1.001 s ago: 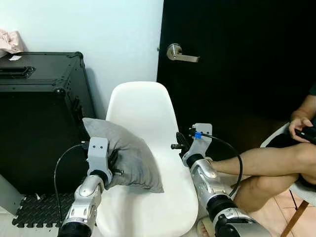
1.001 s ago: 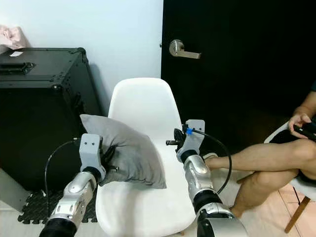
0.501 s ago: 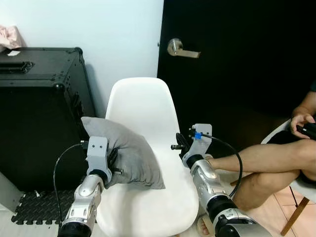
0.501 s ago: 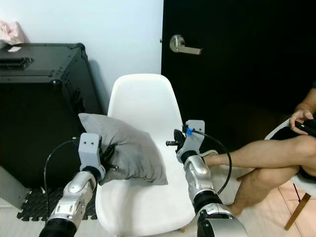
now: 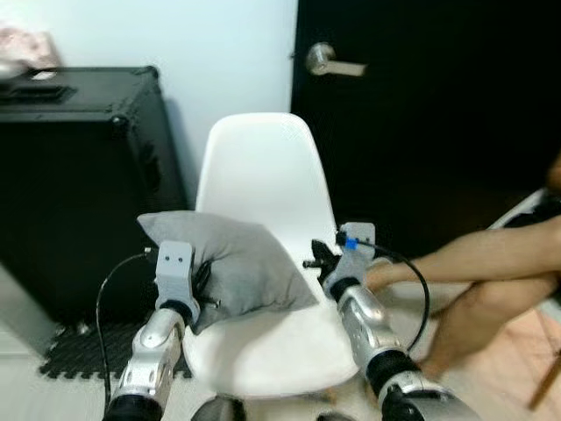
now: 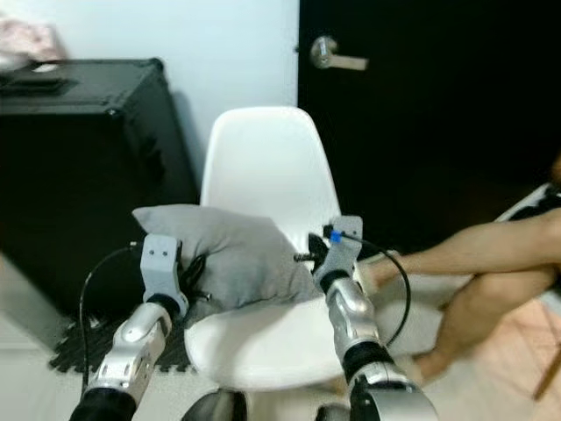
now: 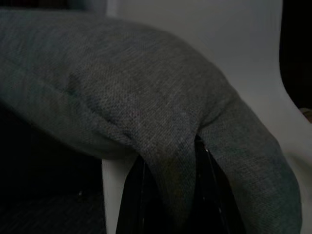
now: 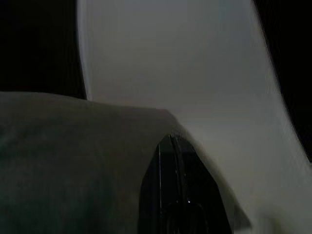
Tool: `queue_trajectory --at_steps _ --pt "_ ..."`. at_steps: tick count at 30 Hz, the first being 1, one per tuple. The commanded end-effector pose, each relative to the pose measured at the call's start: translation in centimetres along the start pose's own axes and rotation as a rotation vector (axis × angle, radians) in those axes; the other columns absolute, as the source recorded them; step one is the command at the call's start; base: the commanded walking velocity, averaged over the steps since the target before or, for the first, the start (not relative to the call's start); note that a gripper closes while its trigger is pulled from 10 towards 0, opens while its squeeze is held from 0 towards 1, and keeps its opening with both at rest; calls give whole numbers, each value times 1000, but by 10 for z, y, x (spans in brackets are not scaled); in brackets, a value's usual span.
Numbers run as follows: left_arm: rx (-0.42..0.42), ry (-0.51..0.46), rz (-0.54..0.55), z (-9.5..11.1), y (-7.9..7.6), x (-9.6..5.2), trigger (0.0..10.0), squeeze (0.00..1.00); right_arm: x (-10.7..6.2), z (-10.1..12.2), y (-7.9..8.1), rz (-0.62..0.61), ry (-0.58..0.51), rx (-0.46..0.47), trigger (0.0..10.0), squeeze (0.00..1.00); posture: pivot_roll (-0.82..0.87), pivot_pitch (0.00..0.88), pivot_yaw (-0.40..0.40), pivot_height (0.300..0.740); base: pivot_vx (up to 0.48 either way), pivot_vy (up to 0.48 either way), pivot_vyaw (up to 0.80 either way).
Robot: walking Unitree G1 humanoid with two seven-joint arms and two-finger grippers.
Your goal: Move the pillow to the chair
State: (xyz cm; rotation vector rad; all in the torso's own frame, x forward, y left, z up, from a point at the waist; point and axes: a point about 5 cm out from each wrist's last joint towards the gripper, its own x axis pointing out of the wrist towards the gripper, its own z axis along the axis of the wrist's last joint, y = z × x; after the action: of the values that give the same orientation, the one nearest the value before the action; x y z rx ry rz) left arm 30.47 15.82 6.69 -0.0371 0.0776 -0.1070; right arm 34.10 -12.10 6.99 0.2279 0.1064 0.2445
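Pillow [image 5: 232, 267] pinched between your left gripper [image 7: 170, 195] jaws, resting on chair [image 5: 263, 184] seat, right gripper [image 8: 178, 195] jaws closed, empty, tips near pillow corner.

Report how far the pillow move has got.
Mostly done: the grey pillow already lies over the seat of the white chair, one end overhanging the side nearest the black case. In hand: the left gripper is pinching a fold of the pillow between its fingers. The right gripper sits at the pillow's other corner. Left: release and withdraw.
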Motion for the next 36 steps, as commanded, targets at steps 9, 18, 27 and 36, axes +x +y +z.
queue_trajectory --at_steps 9,18,27,36 --pt "0 -50 -12 9 -2 3 10000 0 -2 -2 -3 -10 10 13 10000 0 82 61 -26 616 0 0 0" --pt "-9 -54 -12 10 -1 5 10000 0 0 0 -3 -1 7 2 10000 0 80 51 -34 616 0 0 0" --pt "17 -123 -124 32 -8 24 10000 0 9 15 -3 -14 -20 -31 10000 0 82 84 -44 616 0 0 0" --pt "-17 59 -444 15 -47 28 10000 0 15 21 2 -1 -10 -71 10000 0 72 119 -41 616 0 0 0"
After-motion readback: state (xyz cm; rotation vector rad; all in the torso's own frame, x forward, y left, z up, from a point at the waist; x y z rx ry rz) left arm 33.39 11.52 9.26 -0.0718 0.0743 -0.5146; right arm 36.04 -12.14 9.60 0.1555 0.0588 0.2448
